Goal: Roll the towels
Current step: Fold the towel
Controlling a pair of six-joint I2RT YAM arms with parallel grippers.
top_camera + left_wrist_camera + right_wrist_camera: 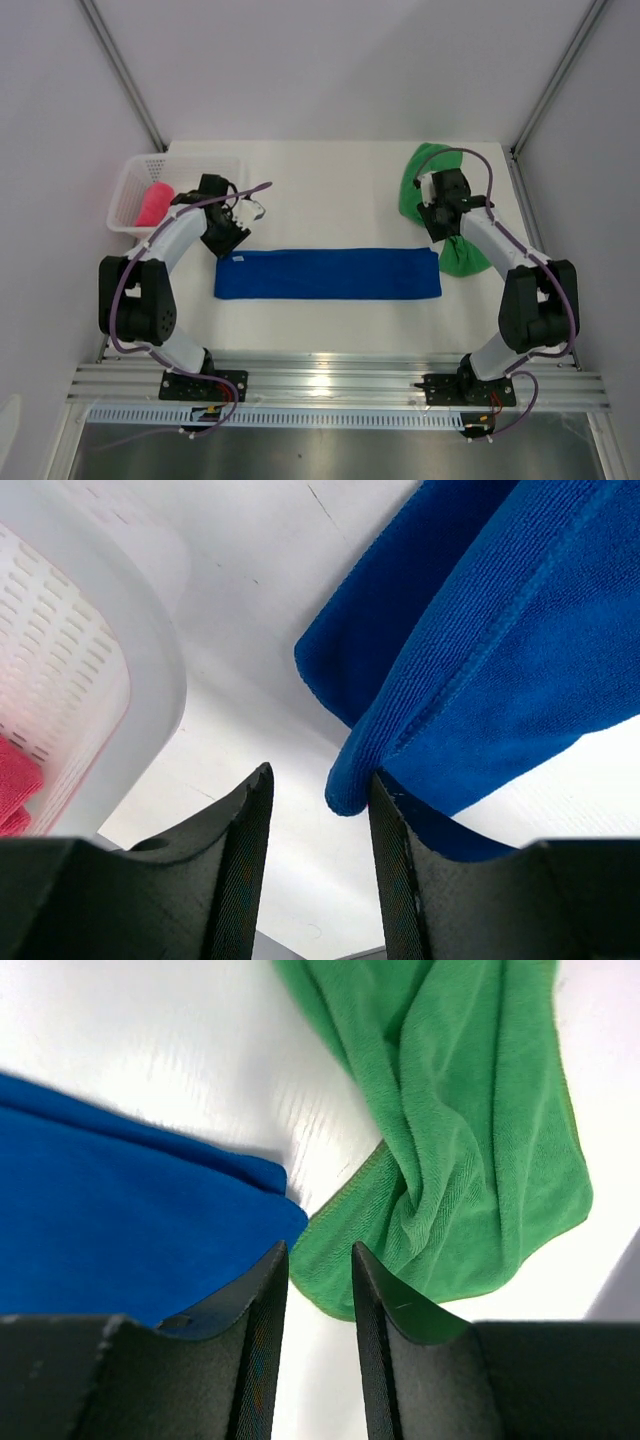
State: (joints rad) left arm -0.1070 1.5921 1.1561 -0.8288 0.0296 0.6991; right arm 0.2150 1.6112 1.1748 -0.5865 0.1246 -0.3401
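Note:
The royal blue towel [328,274] lies flat as a long folded strip across the middle of the table. My left gripper [229,244] hovers at its left end, open and empty; in the left wrist view [320,780] the blue towel's corner [480,650] lies against the right finger. My right gripper [440,234] hovers at the strip's right end, open and empty [320,1252], over the spot where the blue towel [120,1220] meets the crumpled green towel [450,1140]. The green towel [463,258] lies at the back right, partly under the right arm. The pink-red towel [155,203] lies rolled in the basket.
A white plastic mesh basket [135,180] stands at the back left, close beside the left arm; its rim shows in the left wrist view [120,660]. White walls enclose the table on three sides. A metal rail [340,385] runs along the near edge.

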